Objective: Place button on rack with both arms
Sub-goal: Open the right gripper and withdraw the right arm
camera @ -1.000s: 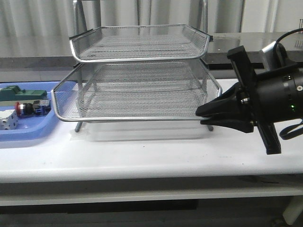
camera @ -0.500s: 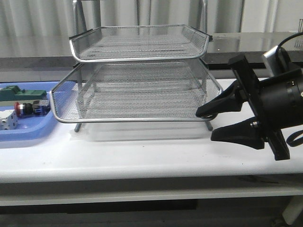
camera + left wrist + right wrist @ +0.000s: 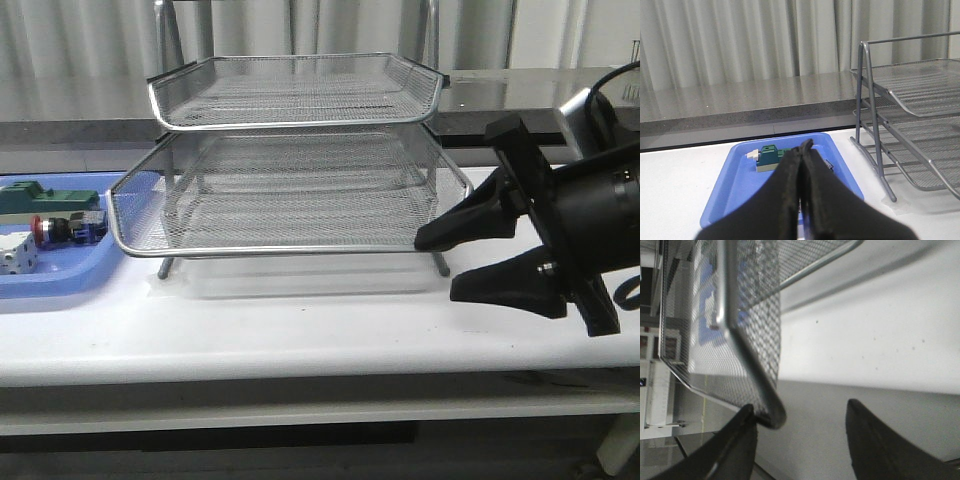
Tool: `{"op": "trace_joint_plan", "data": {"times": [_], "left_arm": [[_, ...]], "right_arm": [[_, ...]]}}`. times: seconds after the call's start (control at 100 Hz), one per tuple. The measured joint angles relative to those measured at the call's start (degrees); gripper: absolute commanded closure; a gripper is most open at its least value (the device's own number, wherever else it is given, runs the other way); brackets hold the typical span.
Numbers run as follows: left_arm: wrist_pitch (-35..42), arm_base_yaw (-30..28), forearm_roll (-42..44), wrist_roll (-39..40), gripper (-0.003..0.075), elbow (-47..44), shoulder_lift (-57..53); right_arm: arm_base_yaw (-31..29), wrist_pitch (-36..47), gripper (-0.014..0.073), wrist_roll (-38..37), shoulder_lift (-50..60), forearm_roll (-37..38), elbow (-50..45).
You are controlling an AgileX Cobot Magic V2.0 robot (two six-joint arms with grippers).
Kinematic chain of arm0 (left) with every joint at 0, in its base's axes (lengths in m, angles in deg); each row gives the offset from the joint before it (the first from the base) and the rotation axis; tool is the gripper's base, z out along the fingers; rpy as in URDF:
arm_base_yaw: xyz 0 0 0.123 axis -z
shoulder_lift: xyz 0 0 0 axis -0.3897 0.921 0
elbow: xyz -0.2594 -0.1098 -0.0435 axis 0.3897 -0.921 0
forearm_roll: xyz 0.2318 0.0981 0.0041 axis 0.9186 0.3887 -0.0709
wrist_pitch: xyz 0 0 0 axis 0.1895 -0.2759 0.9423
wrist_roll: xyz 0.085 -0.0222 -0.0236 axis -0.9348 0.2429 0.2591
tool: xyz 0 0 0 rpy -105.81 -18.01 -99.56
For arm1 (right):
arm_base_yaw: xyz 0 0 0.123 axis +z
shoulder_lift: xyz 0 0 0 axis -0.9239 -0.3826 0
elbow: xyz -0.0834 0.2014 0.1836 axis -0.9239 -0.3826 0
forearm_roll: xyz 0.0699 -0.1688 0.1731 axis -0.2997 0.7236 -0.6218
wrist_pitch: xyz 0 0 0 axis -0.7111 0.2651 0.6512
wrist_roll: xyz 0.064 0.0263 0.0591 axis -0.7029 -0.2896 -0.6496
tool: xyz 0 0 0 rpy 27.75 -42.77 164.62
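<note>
A white table (image 3: 300, 335) fills the lower half of the front view, with pale curtains behind it. At the centre stands the rack (image 3: 300, 170), a tiered silver wire-mesh letter tray on thin metal legs.

At the left edge of the frame sits a blue plastic tray (image 3: 70, 275). The button (image 3: 62, 229) lies on its side in this tray — red head pointing left, blue end pointing right — just beside the rack's lower left corner but apart from it. A green block (image 3: 40, 196) lies behind it, and a white block (image 3: 18, 255) in front, at the far left edge.

The right gripper (image 3: 440, 262) reaches in from the right side of the frame, a large black arm ending in two pointed fingers. Its jaws are spread wide apart, holding nothing. The upper finger (image 3: 470, 222) points at the front right corner of the rack's large middle tier; the lower one hangs above the table. In the right wrist view, that corner's rim (image 3: 767, 412) sits right against one finger.

The left gripper (image 3: 802, 150) shows only in the left wrist view, at the bottom centre — its two black fingers are pressed together, empty, with the blue tray and green block beyond them.
</note>
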Motion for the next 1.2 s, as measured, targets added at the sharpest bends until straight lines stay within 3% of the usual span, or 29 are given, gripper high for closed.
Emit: {"op": "trace_joint_plan", "data": {"times": [0.36,0.69,0.91,1.2], "left_arm": [[0.0,0.0,0.0,0.0,0.0741,0.0,0.0],[0.0,0.0,0.0,0.0,0.0741,0.0,0.0],[0.0,0.0,0.0,0.0,0.0741,0.0,0.0],[0.0,0.0,0.0,0.0,0.0741,0.0,0.0]], "right_arm": [[0.27,2.45,0.0188,-0.83,6.15,2.74,-0.46],[0.27,8.79,0.0194,-10.21,15.96,16.44,-0.7],[0.27,15.62,0.0194,-23.71,28.21,34.25,-0.92],[0.27,15.46,0.0194,-45.23,42.28,60.5,-0.92]]}}
